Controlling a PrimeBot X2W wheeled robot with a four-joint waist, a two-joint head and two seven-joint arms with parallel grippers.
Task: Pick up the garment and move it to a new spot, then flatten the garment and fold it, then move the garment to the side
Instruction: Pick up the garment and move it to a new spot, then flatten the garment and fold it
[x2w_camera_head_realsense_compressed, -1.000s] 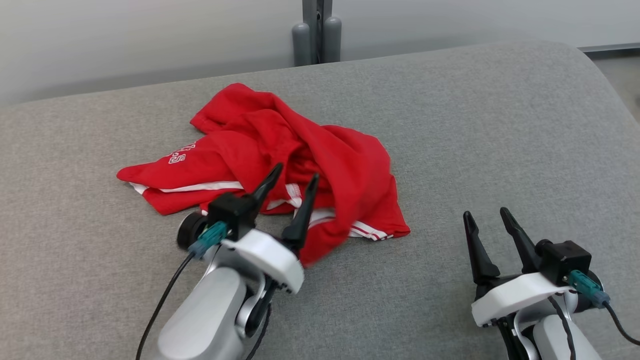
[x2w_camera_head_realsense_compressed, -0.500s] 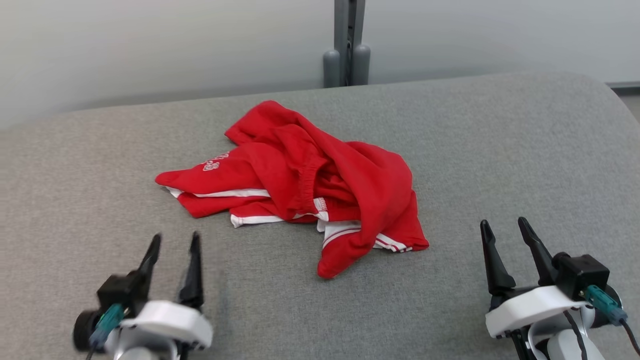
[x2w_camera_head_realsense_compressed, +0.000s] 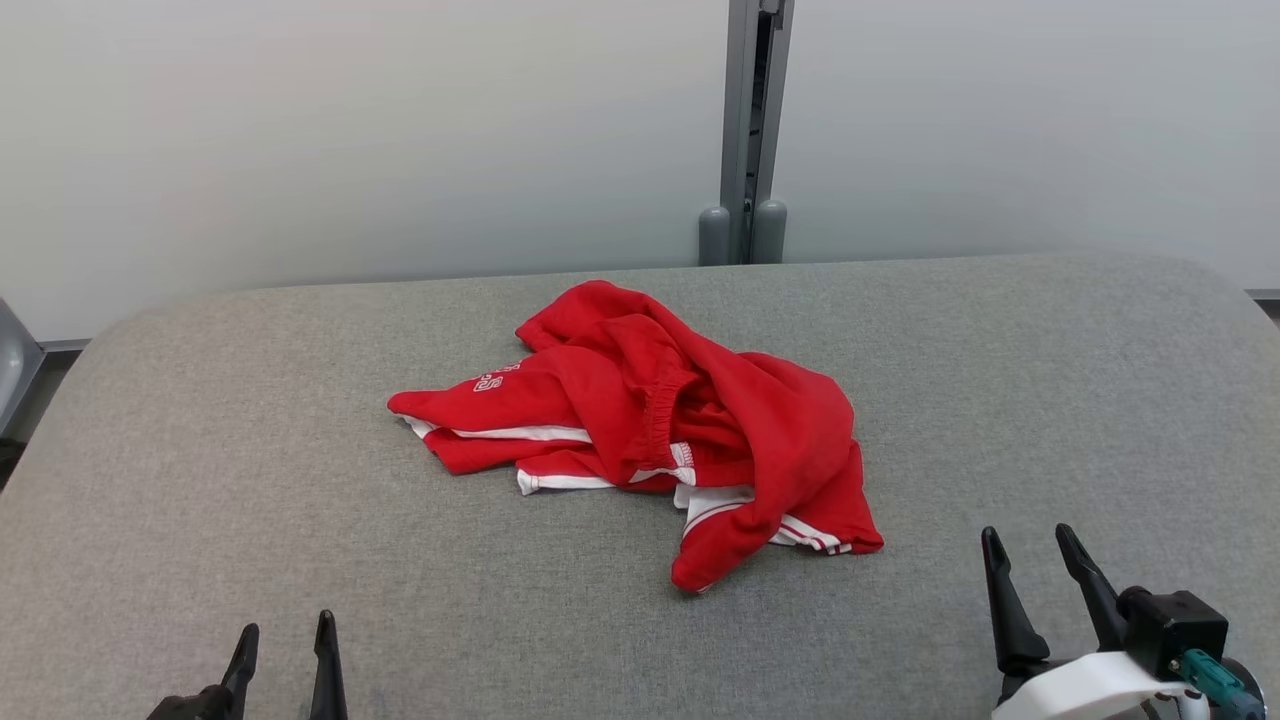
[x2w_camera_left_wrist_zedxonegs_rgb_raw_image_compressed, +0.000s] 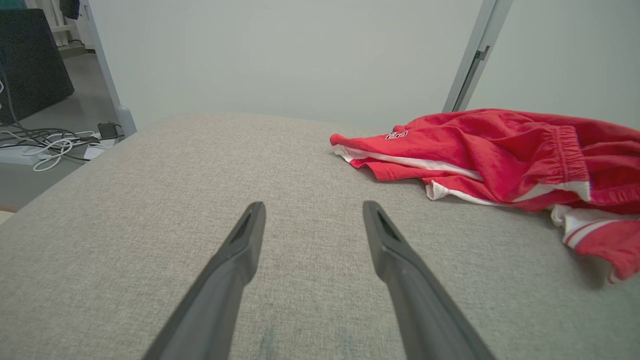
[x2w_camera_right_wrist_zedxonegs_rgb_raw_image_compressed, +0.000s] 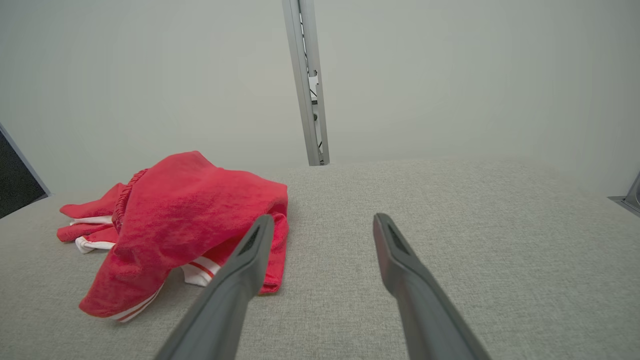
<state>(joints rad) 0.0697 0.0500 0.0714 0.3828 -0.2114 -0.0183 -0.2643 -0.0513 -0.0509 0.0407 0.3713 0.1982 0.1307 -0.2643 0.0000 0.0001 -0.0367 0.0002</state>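
The garment (x2w_camera_head_realsense_compressed: 650, 425) is a pair of red shorts with white trim, lying crumpled in a heap near the middle of the grey padded table (x2w_camera_head_realsense_compressed: 200, 480). It also appears at the right of the left wrist view (x2w_camera_left_wrist_zedxonegs_rgb_raw_image_compressed: 500, 150) and at the left of the right wrist view (x2w_camera_right_wrist_zedxonegs_rgb_raw_image_compressed: 185, 225). My left gripper (x2w_camera_head_realsense_compressed: 285, 645) stands open at the bottom left, well short of the cloth, nothing between its fingers. My right gripper (x2w_camera_head_realsense_compressed: 1030, 550) is open at the bottom right, to the right of the garment's striped hem, empty too.
A grey metal post (x2w_camera_head_realsense_compressed: 750, 130) stands behind the table against a pale wall. Off the table's left edge, cables (x2w_camera_left_wrist_zedxonegs_rgb_raw_image_compressed: 55, 145) lie on the floor beside a dark cabinet (x2w_camera_left_wrist_zedxonegs_rgb_raw_image_compressed: 30, 55). Bare grey fabric surrounds the heap on all sides.
The head camera has tilted up, showing more wall. My left gripper, a second ago over the garment's near edge, has pulled back to the lower left. The garment lies as before.
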